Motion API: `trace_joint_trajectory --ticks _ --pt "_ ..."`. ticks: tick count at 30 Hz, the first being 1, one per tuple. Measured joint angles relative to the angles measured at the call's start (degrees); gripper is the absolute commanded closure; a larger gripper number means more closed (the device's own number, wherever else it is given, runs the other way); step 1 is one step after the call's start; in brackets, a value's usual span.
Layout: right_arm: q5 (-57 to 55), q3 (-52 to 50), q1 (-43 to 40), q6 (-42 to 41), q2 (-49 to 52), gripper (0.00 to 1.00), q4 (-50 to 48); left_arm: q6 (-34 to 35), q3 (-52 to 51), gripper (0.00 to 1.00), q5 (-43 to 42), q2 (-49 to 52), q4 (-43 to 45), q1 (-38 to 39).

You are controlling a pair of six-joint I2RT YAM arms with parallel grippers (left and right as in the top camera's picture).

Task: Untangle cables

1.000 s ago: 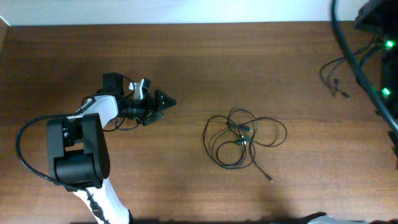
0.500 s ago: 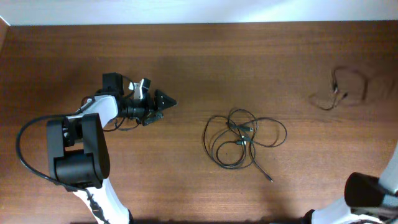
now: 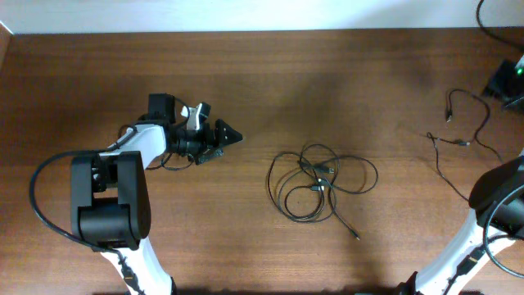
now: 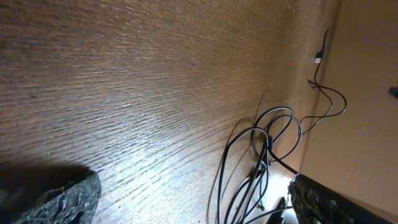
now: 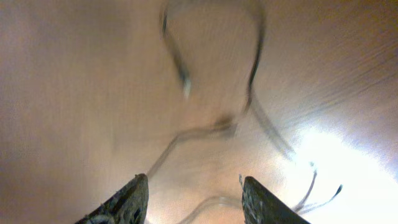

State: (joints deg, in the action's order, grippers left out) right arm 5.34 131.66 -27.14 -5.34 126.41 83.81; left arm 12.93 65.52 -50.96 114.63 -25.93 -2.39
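A knotted bundle of thin black cables (image 3: 319, 184) lies on the wooden table right of centre, with one plug end trailing toward the front (image 3: 354, 236). It also shows in the left wrist view (image 4: 264, 155). My left gripper (image 3: 228, 135) is open and empty, low over the table and well left of the bundle, pointing at it (image 4: 193, 202). A separate loose cable (image 3: 463, 131) lies at the far right. My right gripper (image 5: 196, 190) is open and empty above this loose cable (image 5: 211, 127), which is blurred in the right wrist view.
The right arm (image 3: 495, 197) rises from the front right corner, and its wrist with a green light (image 3: 512, 78) is at the right edge. The left arm's base (image 3: 183, 294) stands at the front left. A pale wall borders the table's far edge.
The right arm has swung at the far right and the loose cable there now lies spread out further toward the front. My left gripper has shifted slightly right. The bundle has not moved.
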Motion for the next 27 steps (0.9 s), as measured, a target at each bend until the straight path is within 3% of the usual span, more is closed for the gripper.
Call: trace_joint_trajectory --ticks 4,5,6,8,9,10,11,12,15,18,22,23,24,25,26,27 --pt "2.6 -0.4 2.4 4.1 1.5 0.41 8.3 0.0 0.0 0.01 0.1 0.0 0.3 0.0" --pt "3.0 -1.4 3.4 5.3 1.6 0.26 9.2 0.2 0.0 0.01 0.2 0.0 0.4 0.0" --pt "3.1 -2.8 4.1 5.8 1.6 0.21 9.0 0.2 0.0 0.01 0.2 0.0 0.5 0.0" --pt "2.9 -8.1 5.2 7.1 1.9 0.21 7.7 0.2 0.0 0.01 0.2 0.0 0.7 0.0" --pt "2.6 -10.8 5.6 7.3 2.0 0.29 6.5 0.2 0.0 0.01 0.3 0.0 0.7 0.0" --pt "2.3 -14.9 5.8 7.7 2.2 0.43 4.1 0.2 0.0 0.01 0.2 0.0 0.7 0.0" --pt "2.2 -17.5 5.9 7.5 2.3 0.91 3.1 0.2 0.0 0.01 0.3 0.0 0.7 0.0" --pt "1.6 -20.6 5.9 7.8 2.5 0.96 0.8 0.2 0.0 0.01 0.3 0.0 0.7 0.0" --pt "-4.5 -21.2 5.6 4.5 2.7 0.96 1.0 0.2 0.1 0.01 0.3 0.0 0.7 0.0" --pt "-16.2 -14.7 2.6 -3.3 3.0 0.96 7.4 0.2 0.1 0.01 0.3 0.0 0.8 0.0" --pt "-21.7 -7.8 -5.1 -10.1 2.9 0.96 9.2 0.3 0.1 0.01 0.4 0.0 0.9 0.0" --pt "-22.3 -7.6 -7.1 -11.1 2.9 0.94 9.1 0.4 0.1 0.01 0.4 0.0 0.9 0.0" --pt "-22.6 -7.6 -9.0 -11.7 2.9 0.66 8.9 0.4 0.1 0.01 0.4 0.0 0.9 0.0" --pt "-22.7 -7.6 -10.3 -12.1 2.9 0.3 8.7 0.4 0.1 0.01 0.4 0.0 0.9 0.0" --pt "-22.5 -7.6 -11.6 -12.4 2.9 0.14 8.2 0.4 0.1 0.01 0.4 0.0 0.9 0.0" --pt "-21.9 -7.6 -12.5 -12.7 2.9 0.07 7.8 0.4 0.1 0.01 0.4 0.0 0.9 0.0"
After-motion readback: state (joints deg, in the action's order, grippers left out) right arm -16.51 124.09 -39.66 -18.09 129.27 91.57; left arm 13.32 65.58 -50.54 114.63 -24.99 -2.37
